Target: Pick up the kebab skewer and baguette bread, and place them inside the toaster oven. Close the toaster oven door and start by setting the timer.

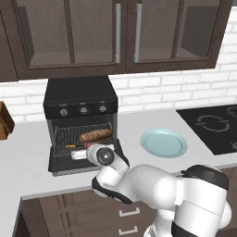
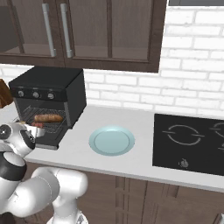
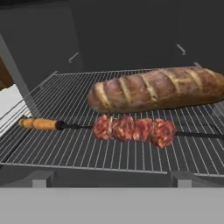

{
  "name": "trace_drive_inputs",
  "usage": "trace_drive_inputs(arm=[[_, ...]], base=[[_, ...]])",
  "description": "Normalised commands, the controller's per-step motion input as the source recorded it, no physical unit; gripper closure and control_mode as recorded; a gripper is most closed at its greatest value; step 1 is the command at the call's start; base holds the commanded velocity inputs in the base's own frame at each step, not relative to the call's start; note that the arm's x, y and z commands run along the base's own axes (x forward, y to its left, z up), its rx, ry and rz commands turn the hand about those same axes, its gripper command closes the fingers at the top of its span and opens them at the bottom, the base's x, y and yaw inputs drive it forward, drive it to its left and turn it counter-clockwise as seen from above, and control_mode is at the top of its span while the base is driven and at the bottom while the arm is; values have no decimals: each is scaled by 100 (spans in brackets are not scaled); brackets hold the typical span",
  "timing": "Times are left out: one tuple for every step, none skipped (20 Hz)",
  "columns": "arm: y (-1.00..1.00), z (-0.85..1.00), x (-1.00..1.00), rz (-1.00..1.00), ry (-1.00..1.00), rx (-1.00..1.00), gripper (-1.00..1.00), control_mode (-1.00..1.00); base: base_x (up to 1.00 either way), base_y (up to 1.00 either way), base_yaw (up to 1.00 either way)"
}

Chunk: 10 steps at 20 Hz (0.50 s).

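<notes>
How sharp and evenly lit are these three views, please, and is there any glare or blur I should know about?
Hand view: baguette bread and kebab skewer are sharp and evenly lit, though the oven cavity behind is dim. Left base view: flat light, soft shadow under the toaster oven, coarse detail on the rack. Right base view: no glare on the plate or cooktop; no motion blur.

Wire rack: baguette bread, kebab skewer (side by side, apart).

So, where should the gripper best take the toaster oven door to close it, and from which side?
Judging by its pose, take the toaster oven door at its free front edge, coming from below and in front: it lies folded down flat, hinged at the toaster oven, so lifting that edge swings it shut.
</notes>
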Motion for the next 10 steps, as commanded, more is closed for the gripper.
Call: trace_drive_inputs(arm=[[0, -21, 6, 0, -4, 2, -100, -100], [0, -20, 0, 0, -3, 1, -100, -100], [0, -20, 1, 0, -3, 0, -100, -100], [0, -21, 0, 0, -3, 0, -100, -100], [0, -22, 0, 0, -3, 0, -100, -100], [0, -22, 0, 0, -3, 0, -100, -100], [0, -17, 1, 0, -3, 0, -100, -100], [0, -8, 9, 0, -2, 0, -100, -100], [0, 0, 9, 0, -2, 1, -100, -100], [0, 0, 12, 0, -2, 1, -100, -100]], base=[[0, 0, 0], [0, 0, 0], [0, 0, 0], [0, 0, 0], [0, 0, 0], [0, 0, 0], [0, 0, 0], [0, 0, 0], [0, 0, 0], [0, 0, 0]])
